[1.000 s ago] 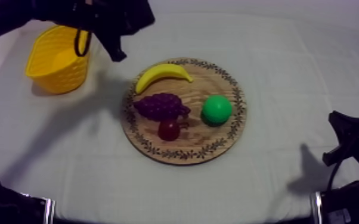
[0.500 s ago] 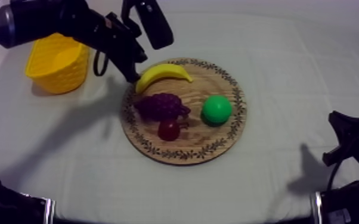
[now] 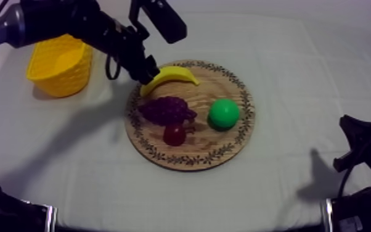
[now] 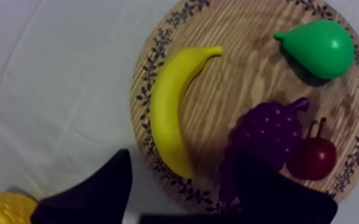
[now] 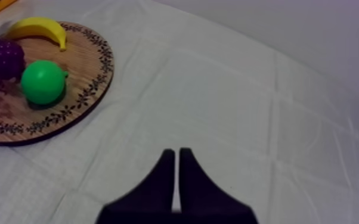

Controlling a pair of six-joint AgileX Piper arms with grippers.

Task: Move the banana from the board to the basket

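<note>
On the cloth-covered worktop, the banana lies on the wooden board, at the edge nearest the yellow basket. Grapes, a pear and a small red fruit share the board. The left end effector hovers at one tip of the banana, fingers spread, gripping nothing. The right end effector rests aside, fingers pressed together, empty. This appears to be the approach to the grasp. The next move likely calls for lowering, closing on the banana, then lifting it toward the basket.

Banana lies flat and curved on board, by its far-left rim. Yellow basket upright, left of board.
</note>
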